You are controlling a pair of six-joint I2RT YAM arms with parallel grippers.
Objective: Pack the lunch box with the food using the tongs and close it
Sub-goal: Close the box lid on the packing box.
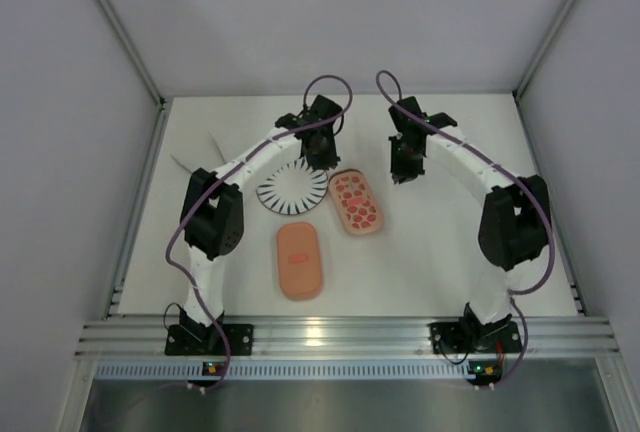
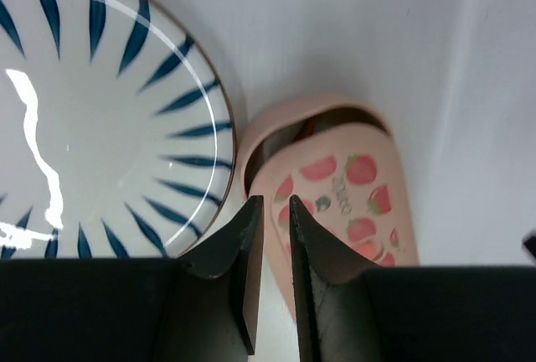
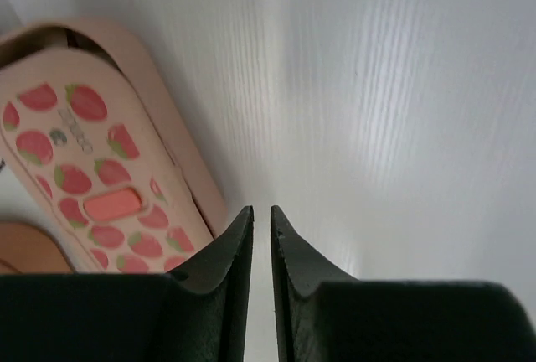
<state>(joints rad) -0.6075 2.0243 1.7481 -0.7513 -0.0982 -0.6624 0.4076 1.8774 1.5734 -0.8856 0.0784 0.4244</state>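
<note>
The lunch box shows as two salmon-pink parts. One has a red-spotted lid (image 1: 356,202) (image 2: 352,186) (image 3: 84,169) lying askew on its tray (image 2: 276,123), with a dark slit left at the far end. The other is a plain-lidded box (image 1: 299,260) nearer the arms. My left gripper (image 1: 322,162) (image 2: 275,200) hovers over the gap between the plate and the spotted lid's end, jaws a narrow gap apart and empty. My right gripper (image 1: 402,177) (image 3: 260,209) hangs just right of that box, jaws almost together, holding nothing. The tongs (image 1: 214,144) lie at the far left. No food shows.
A round white plate (image 1: 292,188) (image 2: 100,111) with dark radial stripes sits left of the spotted box and is bare. White walls enclose the table on three sides. An aluminium rail (image 1: 340,334) with the arm bases runs along the near edge.
</note>
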